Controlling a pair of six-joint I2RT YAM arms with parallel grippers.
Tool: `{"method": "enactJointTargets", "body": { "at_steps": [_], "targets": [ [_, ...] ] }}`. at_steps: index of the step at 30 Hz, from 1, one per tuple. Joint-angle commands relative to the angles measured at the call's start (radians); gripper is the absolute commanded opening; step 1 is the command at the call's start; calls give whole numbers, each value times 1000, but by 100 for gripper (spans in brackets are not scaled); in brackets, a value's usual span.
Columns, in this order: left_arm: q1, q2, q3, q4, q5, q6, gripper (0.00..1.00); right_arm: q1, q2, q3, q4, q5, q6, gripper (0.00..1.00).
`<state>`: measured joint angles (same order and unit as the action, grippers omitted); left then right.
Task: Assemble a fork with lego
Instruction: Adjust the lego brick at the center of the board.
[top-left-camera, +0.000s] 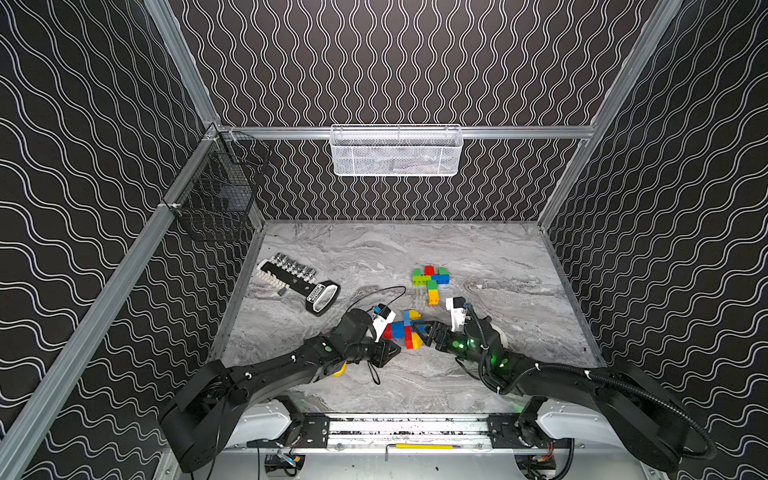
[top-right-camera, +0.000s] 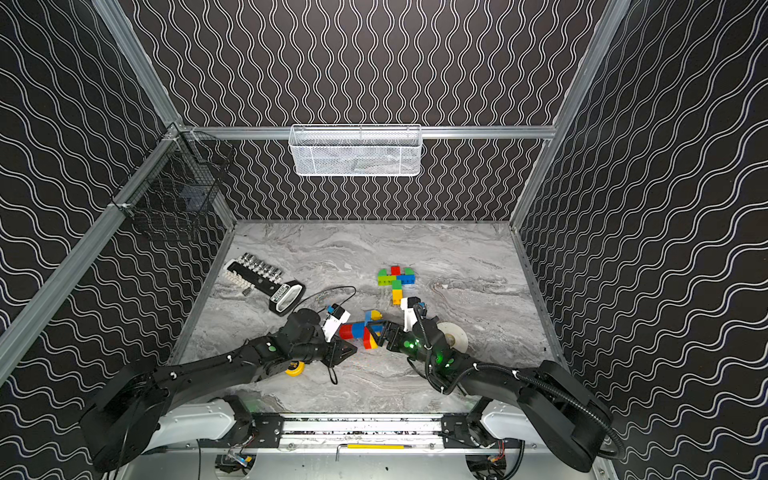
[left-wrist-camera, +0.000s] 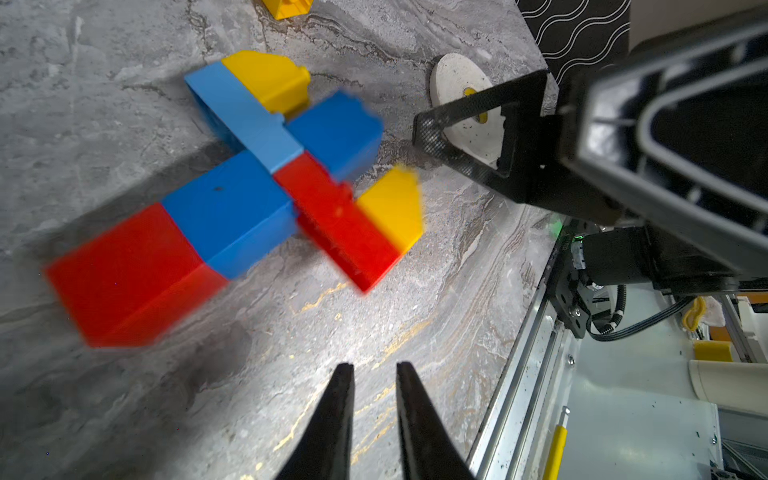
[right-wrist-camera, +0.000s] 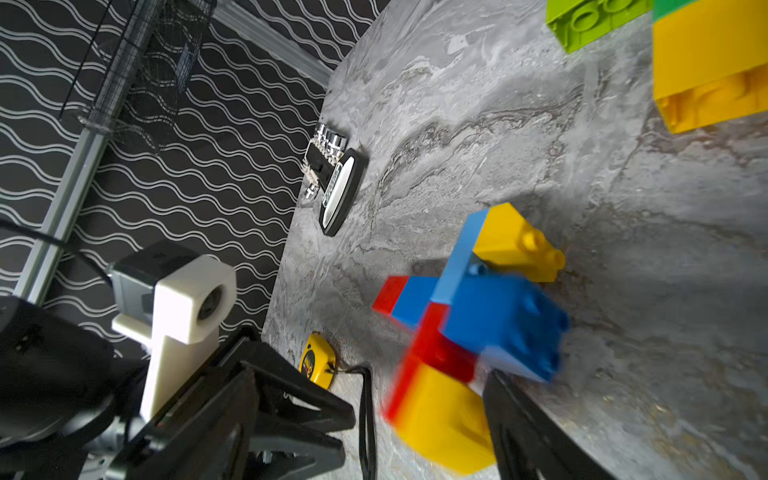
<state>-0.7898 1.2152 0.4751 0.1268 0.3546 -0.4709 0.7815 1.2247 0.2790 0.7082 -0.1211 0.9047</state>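
The near lego cluster (top-left-camera: 405, 330) lies flat on the desk (top-left-camera: 498, 249) at centre front. It has a red-and-blue stem crossed by a light-blue and red bar, a yellow brick at each bar end and a dark blue one between. It is blurred in both wrist views. The far lego cluster (top-left-camera: 431, 280) is a green, red and blue row with a green-and-yellow stem, and sits just behind it, apart.

Far lego cluster (top-left-camera: 431, 279) lies behind near lego cluster (top-left-camera: 399, 329); socket rail (top-left-camera: 291, 276) left of both

Grey marbled tabletop (top-left-camera: 374, 249). Lying on it: socket rack (top-left-camera: 297, 282) far left; lego cluster (top-left-camera: 431, 280) mid-table; lego cross (top-left-camera: 405, 330) nearer; tape measure (top-right-camera: 296, 368); white disc (top-right-camera: 455, 336).
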Motion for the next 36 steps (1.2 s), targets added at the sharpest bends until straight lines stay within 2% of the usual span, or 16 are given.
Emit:
{"method": "enactJointTargets", "body": {
  "at_steps": [1,6,9,12,14,15,18,22,26,31,36],
  "targets": [
    [-1,-23,4,-7,-12,13,24,-13,-16,-16,48,-17,-17,86],
    [0,-79,16,-76,-51,37,24,-16,-87,29,-213,78,-70,87],
    [22,-90,45,-148,-157,61,27,16,-115,93,-426,151,-182,89],
    [105,-48,79,-139,-196,59,40,111,-92,152,-598,294,-242,92],
    [169,26,123,-120,-213,60,50,167,-60,168,-638,334,-234,96],
    [193,62,152,-119,-218,63,51,187,-44,169,-633,340,-227,98],
    [243,213,248,-114,-216,62,48,244,35,189,-615,369,-194,100],
    [248,388,363,-132,-194,82,41,285,168,259,-615,411,-170,99],
    [248,489,411,-149,-190,82,38,291,266,308,-598,425,-151,100],
    [244,532,420,-163,-149,87,36,292,338,364,-725,480,-91,100],
    [230,483,351,-158,-130,75,34,281,284,282,-749,518,-42,99]
  ]
}}
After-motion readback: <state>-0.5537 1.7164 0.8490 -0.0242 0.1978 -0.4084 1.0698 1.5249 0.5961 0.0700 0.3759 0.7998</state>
